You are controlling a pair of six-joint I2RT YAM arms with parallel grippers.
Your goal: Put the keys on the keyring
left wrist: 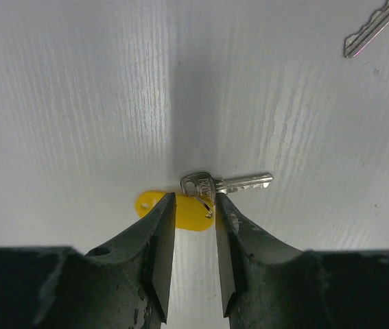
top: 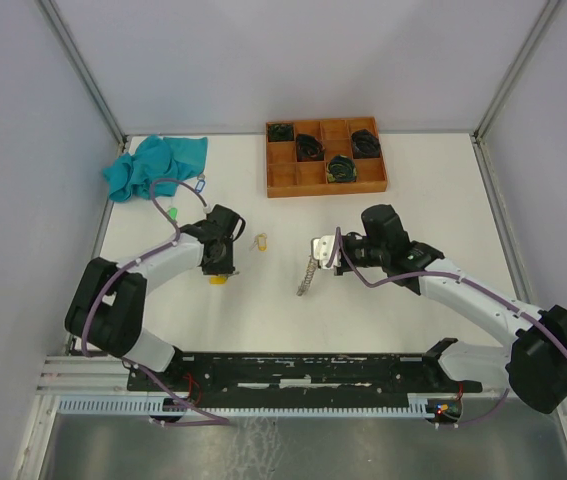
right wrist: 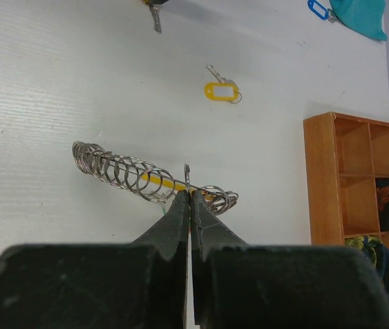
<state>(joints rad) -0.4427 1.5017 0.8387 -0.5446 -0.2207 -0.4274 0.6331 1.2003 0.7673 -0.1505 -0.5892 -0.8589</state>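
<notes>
A key [left wrist: 230, 184] with a yellow tag [left wrist: 193, 212] lies flat on the white table. My left gripper [left wrist: 194, 200] is open, with its fingertips on either side of the tag and the key's small ring; in the top view it [top: 221, 268] stands over that tag [top: 220, 281]. A second yellow-tagged key [top: 259, 242] lies between the arms and shows in the right wrist view [right wrist: 221, 90]. My right gripper [right wrist: 190, 193] is shut on a coiled metal keyring [right wrist: 187, 177] with a yellow tag on it, which also shows in the top view [top: 308, 275].
A wooden compartment tray [top: 281, 182] with black coiled bundles stands at the back. A teal cloth [top: 153, 165] lies at the back left, with a blue-tagged key [top: 201, 184] and a green-tagged key [top: 174, 212] near it. White walls enclose the table.
</notes>
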